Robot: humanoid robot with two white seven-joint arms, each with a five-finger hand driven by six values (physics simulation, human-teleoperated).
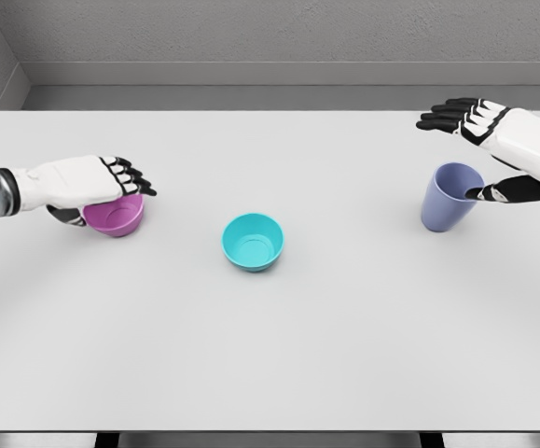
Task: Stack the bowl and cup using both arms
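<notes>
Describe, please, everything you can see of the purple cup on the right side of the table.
The purple cup is a plain, handleless tumbler of matte, plastic-looking lavender-blue, wider at the open rim than at the base. It stands upright on the white table, right of the teal bowl and well apart from it. The right hand is at it: a dark thumb reaches over the rim on the cup's right side, other fingers extended above.

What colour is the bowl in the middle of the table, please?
The bowl is turquoise, inside and out; the head view shows it clearly.
</notes>
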